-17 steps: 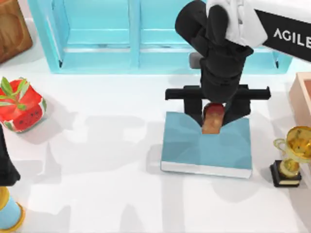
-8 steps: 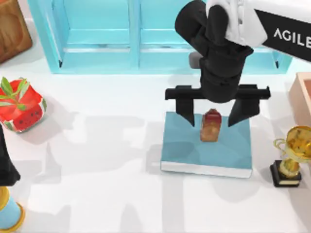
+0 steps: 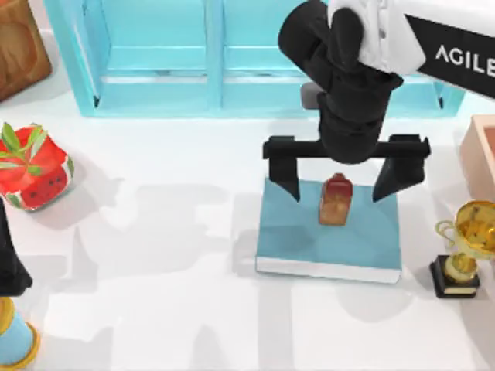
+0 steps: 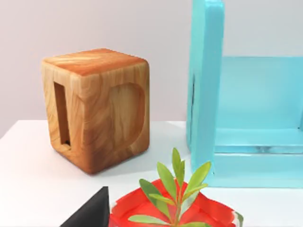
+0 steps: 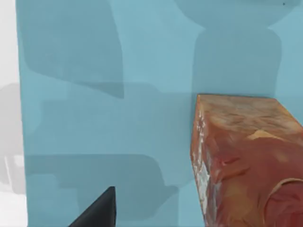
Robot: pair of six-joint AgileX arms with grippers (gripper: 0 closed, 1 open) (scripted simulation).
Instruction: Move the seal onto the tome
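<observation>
On the tome (image 3: 309,239), the seal (image 3: 336,199) (upright)

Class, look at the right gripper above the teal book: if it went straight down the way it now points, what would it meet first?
Most likely the seal, standing upright on the tome directly between the right gripper's open fingers. Its dark red top would probably touch the palm first, though the height gap is hard to judge.

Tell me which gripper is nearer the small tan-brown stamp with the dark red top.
Right. The right gripper hangs directly over the small tan-brown, red-topped seal on the teal-blue tome, fingers open either side. The left arm is parked at the table's far left edge.
</observation>
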